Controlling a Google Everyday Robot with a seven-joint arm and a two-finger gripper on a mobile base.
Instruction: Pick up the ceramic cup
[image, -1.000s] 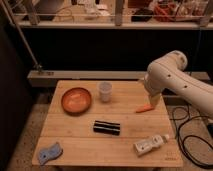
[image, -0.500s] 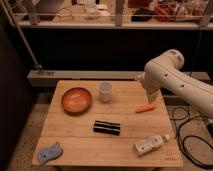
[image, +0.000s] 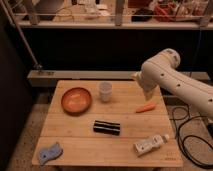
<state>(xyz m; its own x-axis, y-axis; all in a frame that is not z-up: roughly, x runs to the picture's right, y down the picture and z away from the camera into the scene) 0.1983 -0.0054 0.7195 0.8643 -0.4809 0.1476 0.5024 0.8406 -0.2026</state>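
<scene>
while hand (image: 148, 94) hangs near carrot (image: 145, 107), cup (image: 105, 91) upright

Tally, one bench (image: 75, 136): ceramic cup (image: 105, 91) 1; orange-brown bowl (image: 76, 100) 1; small orange carrot-like piece (image: 145, 107) 1; black striped bar (image: 106, 127) 1; white bottle (image: 150, 145), lying on its side, 1; blue cloth-like scrap (image: 49, 152) 1 (six loose things in all, no kind repeated). White robot arm (image: 175, 82) 1, carrying gripper (image: 148, 94) 1, which hangs over the bench's right rear part, just behind the orange piece. Dark cables (image: 185, 135) on the floor at right: count unclear.
</scene>
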